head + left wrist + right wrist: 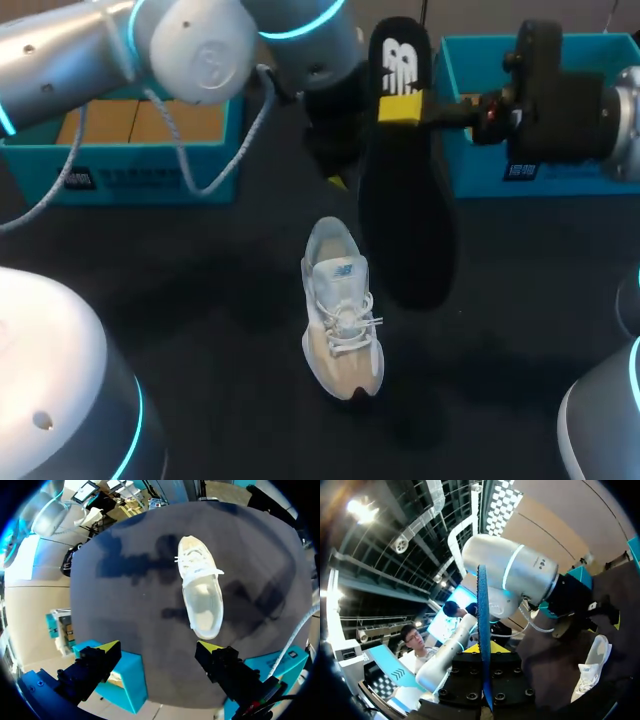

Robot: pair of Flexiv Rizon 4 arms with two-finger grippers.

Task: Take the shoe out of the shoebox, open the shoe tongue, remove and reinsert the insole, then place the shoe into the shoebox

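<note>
Hanging over the table just right of the shoe (341, 322), the black insole (408, 215) dangles from the right gripper (402, 107), whose yellow-tipped fingers are clamped on its upper part; in the right wrist view it shows edge-on, a thin strip between the fingers. Its lower end hangs beside the shoe's heel, apart from it. Beyond the heel the left arm (190, 45) comes in, and the left gripper (159, 649) hovers there with its fingers spread wide and nothing between them, the shoe lying ahead of it. A white cable (190, 170) loops down from that arm.

The table (200, 300) is dark, and the white-and-beige shoe sits upright on it, laced, toe toward the near edge.

Past the heel and to the shoe's left stands the left teal box (140, 165), brown cardboard showing inside, partly hidden by the arm. Past the heel to its right stands the right teal box (470, 150); the right gripper covers its inside, so I cannot tell its contents.
</note>
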